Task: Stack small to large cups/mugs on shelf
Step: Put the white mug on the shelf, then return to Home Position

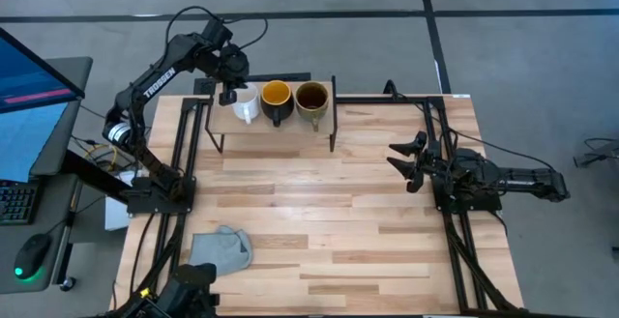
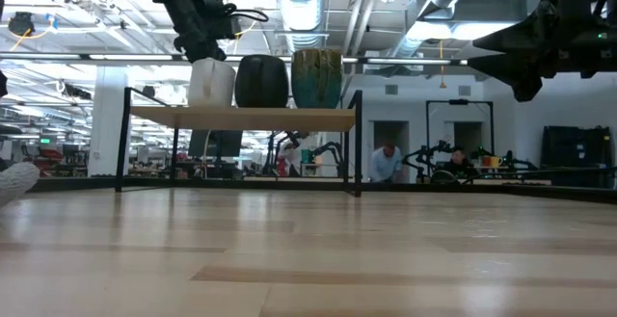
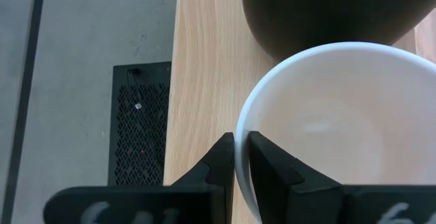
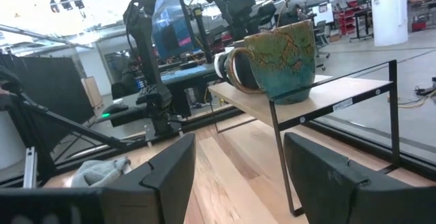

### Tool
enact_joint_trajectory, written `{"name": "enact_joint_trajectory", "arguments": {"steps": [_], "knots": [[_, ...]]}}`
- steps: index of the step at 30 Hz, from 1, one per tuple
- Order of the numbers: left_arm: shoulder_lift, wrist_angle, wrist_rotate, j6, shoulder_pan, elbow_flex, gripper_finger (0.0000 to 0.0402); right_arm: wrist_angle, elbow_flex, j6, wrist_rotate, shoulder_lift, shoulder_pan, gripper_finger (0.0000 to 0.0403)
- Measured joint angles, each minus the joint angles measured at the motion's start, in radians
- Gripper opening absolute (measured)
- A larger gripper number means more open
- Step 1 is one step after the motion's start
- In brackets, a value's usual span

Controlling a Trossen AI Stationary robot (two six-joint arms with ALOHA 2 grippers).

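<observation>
3 mugs sit in a row on shelf (image 1: 319, 117): white (image 1: 246, 104), dark (image 1: 277, 100), olive (image 1: 311, 101). L pincer (image 3: 240, 157) pinches white mug's rim; R pincer (image 1: 406, 159) spread, over worktop's (image 1: 329, 221) right side.

Light falls evenly from above: the wooden table (image 1: 319, 192) shows only faint, soft shadows beside the shelf (image 1: 224, 115) legs. At table height, bright ceiling lights (image 2: 439, 30) behind the shelf leave the three mugs (image 2: 261, 81) clearly visible, with their colours, and the near tabletop is blurred. Close up, the white mug (image 3: 340, 129) looks soft and out of focus.
</observation>
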Motion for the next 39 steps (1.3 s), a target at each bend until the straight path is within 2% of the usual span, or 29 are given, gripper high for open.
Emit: {"name": "enact_joint_trajectory", "arguments": {"steps": [9,21,39], "knots": [[0.0,0.0,-0.002,0.005,0.0,0.0,0.003,0.0,0.0,0.0,0.0,0.0,0.0,0.0244],[0.004,-0.032,-0.029,0.038,-0.001,-0.005,0.0072,0.0,0.0,0.0,0.0,0.0,0.0,0.0244],[0.001,-0.026,-0.027,0.037,-0.001,0.0,0.0074,0.0,0.0,0.0,0.0,0.0,0.0,0.0244]]}}
